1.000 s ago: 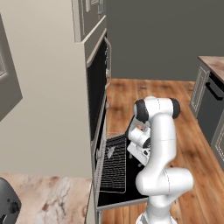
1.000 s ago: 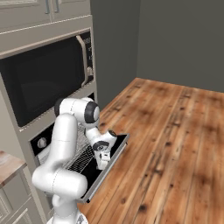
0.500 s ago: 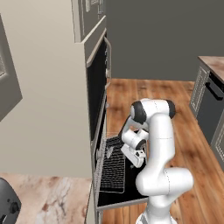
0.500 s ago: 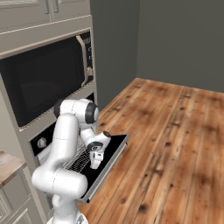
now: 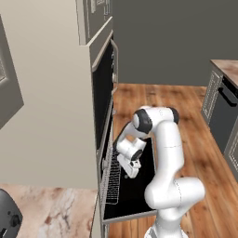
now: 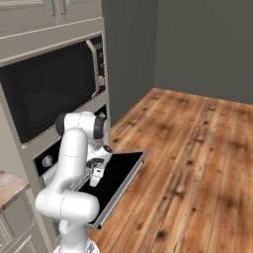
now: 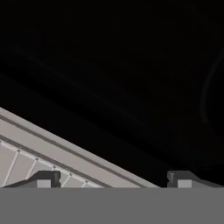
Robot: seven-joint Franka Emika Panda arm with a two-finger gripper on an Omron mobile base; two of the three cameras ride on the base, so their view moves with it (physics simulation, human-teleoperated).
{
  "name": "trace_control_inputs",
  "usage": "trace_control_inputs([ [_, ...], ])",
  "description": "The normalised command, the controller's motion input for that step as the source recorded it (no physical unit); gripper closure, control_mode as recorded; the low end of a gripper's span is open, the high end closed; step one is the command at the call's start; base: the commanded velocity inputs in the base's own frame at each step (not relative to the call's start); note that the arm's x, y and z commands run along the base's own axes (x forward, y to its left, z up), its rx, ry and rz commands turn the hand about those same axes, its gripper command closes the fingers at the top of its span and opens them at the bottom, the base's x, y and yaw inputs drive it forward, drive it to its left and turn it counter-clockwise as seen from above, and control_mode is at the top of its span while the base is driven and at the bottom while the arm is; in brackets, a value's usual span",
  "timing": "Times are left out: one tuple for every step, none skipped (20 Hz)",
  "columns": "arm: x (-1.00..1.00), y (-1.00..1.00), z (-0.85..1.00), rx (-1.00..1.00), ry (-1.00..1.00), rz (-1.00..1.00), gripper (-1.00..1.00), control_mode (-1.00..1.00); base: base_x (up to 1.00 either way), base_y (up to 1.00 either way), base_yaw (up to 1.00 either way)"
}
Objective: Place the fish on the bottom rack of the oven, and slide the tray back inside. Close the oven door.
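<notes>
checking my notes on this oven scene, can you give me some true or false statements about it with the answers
1. The oven door hangs open, lying flat. True.
2. The gripper holds the fish. False: nothing shows between its tips.
3. The gripper hovers over the open door beside the bottom rack. True.
4. The bottom rack is pushed fully inside the oven. False: it sticks out over the door.
5. The floor is grey tile. False: it is wood planks.
</notes>
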Motion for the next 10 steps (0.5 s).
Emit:
trace_control_inputs([
  [0.07,0.61,-0.14,-0.01,0.0,-0.08,-1.0,-1.0,0.0,0.0,0.0],
  [0.07,0.67,-0.15,-0.01,0.0,-0.07,-1.0,-1.0,0.0,0.0,0.0],
  [0.09,0.68,-0.13,0.0,0.0,-0.07,-1.0,-1.0,0.0,0.0,0.0],
  [0.11,0.65,-0.1,0.0,0.0,-0.07,-1.0,-1.0,0.0,0.0,0.0],
  [0.08,0.67,-0.09,0.0,0.0,-0.06,-1.0,-1.0,0.0,0.0,0.0],
  [0.12,0.67,-0.07,0.0,0.0,-0.05,-1.0,-1.0,0.0,0.0,0.0],
  [0.12,0.64,-0.05,0.0,0.0,-0.05,-1.0,-1.0,0.0,0.0,0.0],
  [0.11,0.68,-0.03,0.0,0.0,-0.04,-1.0,-1.0,0.0,0.0,0.0],
  [0.08,0.64,-0.01,0.0,0.0,-0.04,-1.0,-1.0,0.0,0.0,0.0],
  [0.06,0.57,0.0,0.0,0.0,-0.04,-1.0,-1.0,0.0,0.0,0.0],
])
